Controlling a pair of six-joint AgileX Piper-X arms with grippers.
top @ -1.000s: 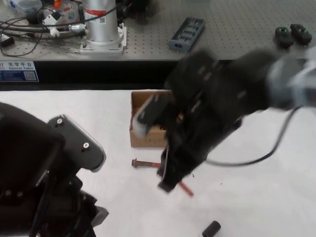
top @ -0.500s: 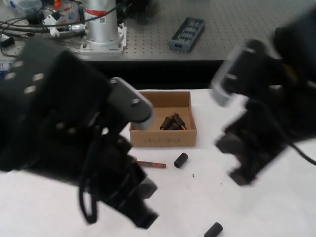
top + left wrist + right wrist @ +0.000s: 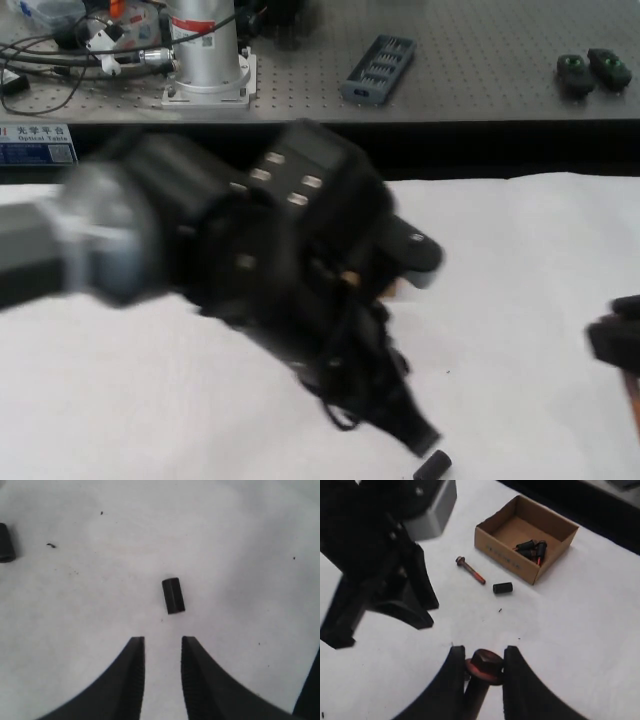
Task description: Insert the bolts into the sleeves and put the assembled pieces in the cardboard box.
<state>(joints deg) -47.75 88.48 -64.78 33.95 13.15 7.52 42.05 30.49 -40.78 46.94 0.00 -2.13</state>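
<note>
A short black sleeve (image 3: 173, 595) lies on the white cloth just ahead of my left gripper (image 3: 161, 642), which is open and empty. In the high view that sleeve (image 3: 432, 465) sits near the front edge, just beyond the left gripper's tip (image 3: 420, 440). My right gripper (image 3: 483, 652) is shut on a rusty bolt (image 3: 484, 666), head between the fingers, raised over the cloth. The cardboard box (image 3: 496, 542) holds a few assembled pieces (image 3: 532, 549). A loose bolt (image 3: 470, 570) and a second sleeve (image 3: 502, 587) lie in front of the box.
The left arm (image 3: 250, 250) spans the middle of the high view and covers the box. The right arm (image 3: 615, 340) shows at the right edge. A black strip and metal bench with a post, cables and a blue rack (image 3: 378, 68) lie beyond the cloth.
The left arm has swung right and forward over the box area, down toward the front sleeve. The right arm has pulled back to the right edge of the high view.
</note>
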